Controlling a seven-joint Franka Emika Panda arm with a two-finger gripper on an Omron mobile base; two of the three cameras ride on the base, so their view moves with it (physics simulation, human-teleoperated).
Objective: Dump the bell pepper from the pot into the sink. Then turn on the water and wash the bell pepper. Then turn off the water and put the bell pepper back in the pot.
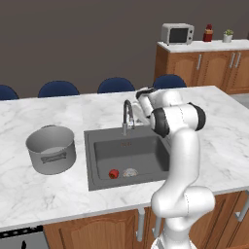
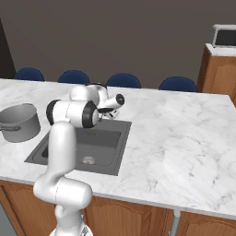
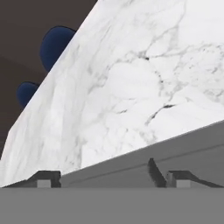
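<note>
Marble island counter (image 1: 58, 109) across the middle of the kitchen, dark brown wall behind, row of blue chairs (image 1: 58, 89) along the far edge. Wooden cabinets (image 1: 194, 65) at far right in the left base view, carrying a microwave (image 1: 177, 33), a red jar-like item (image 1: 208, 33) and a small potted plant (image 1: 227, 35).

Sink (image 1: 112, 151) recessed in the counter, dark grey, no water visible. Bell pepper (image 1: 113, 173) lying on the basin floor near the front wall, just beside the pale round drain (image 1: 130, 172) on its left, not touched by anything. Faucet (image 1: 127, 114) standing at the back rim of the sink, spout arched over the basin.

Pot (image 1: 51, 148) upright on the marble to the left of the sink, apart from its rim, inside pale and seemingly empty, one loop handle facing the camera. Same pot (image 2: 18, 122) at the left edge of the right base view.

White arm (image 1: 182, 146) rising in front of the sink's right part and bending back over its far right corner, hand raised beside the faucet, well above the bell pepper. Gripper (image 3: 111, 178) with fingertips (image 3: 46, 178) spread wide, nothing between them; beyond them in the hand view, a grey edge of the sink, then bare marble and two blue chairs.
</note>
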